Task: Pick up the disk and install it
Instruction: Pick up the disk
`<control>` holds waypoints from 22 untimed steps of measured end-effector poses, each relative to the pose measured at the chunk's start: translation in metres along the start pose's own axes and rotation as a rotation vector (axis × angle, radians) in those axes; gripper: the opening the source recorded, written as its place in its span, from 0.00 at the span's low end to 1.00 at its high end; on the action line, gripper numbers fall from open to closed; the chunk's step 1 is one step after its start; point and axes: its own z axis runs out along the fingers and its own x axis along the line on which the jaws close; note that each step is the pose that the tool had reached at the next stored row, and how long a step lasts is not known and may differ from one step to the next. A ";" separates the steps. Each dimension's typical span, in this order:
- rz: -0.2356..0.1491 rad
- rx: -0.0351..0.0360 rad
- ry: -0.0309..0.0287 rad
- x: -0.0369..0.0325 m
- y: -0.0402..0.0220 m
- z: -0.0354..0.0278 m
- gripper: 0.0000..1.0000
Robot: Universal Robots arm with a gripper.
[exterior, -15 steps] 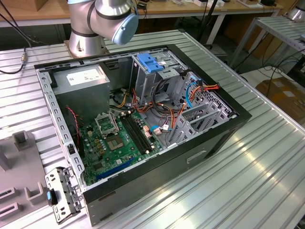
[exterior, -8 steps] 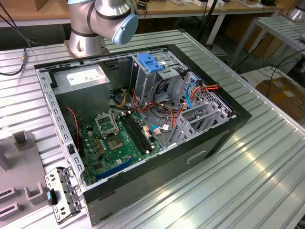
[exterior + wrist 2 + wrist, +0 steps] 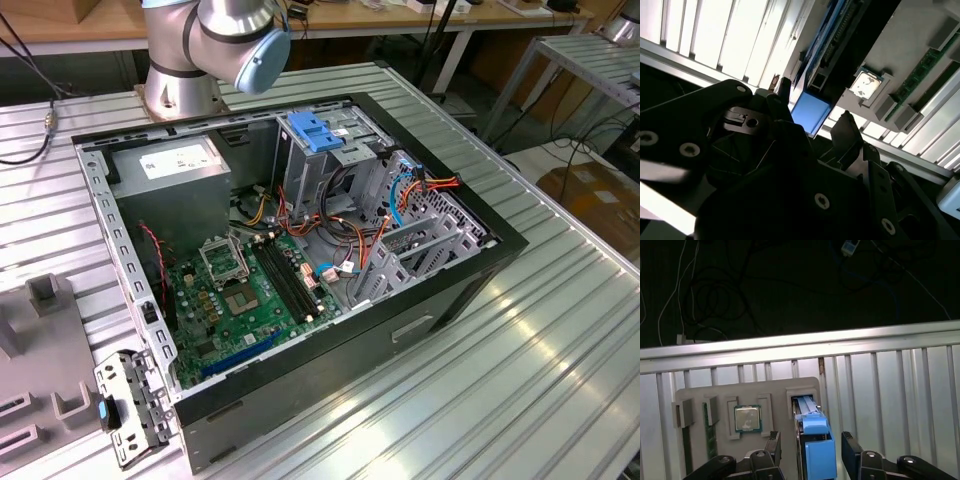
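**A:** First wrist view, nearest us: gripper (image 3: 810, 436) jaws part open, one finger on each side of the disk (image 3: 819, 457). As far as we can tell, they are clamping nothing.

**B:** We agree. The disk stands on edge in a slot of the grey holder tray (image 3: 695, 392), near the processor chip (image 3: 747, 418).

**A:** Second wrist view agrees: the disk's blue end sits between the fingers.

**B:** Farther off, mid-frame in the exterior view, is the open computer case (image 3: 420, 320), its blue-topped drive bay (image 3: 315, 132) at upper centre. We judge nothing lifted and nothing installed.
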 end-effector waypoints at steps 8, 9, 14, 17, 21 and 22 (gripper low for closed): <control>-0.028 -0.0006 0.0002 0.0001 -0.0001 0.0115 0.60; -0.028 -0.0007 0.0003 0.0001 -0.0001 0.0114 0.60; -0.028 -0.0002 0.0007 -0.0038 0.0002 0.0131 0.51; -0.028 -0.0004 0.0009 -0.0027 0.0002 0.0169 0.51; -0.028 0.0004 0.0009 -0.0021 0.0000 0.0176 0.51; -0.028 0.0003 0.0008 -0.0021 0.0001 0.0176 0.51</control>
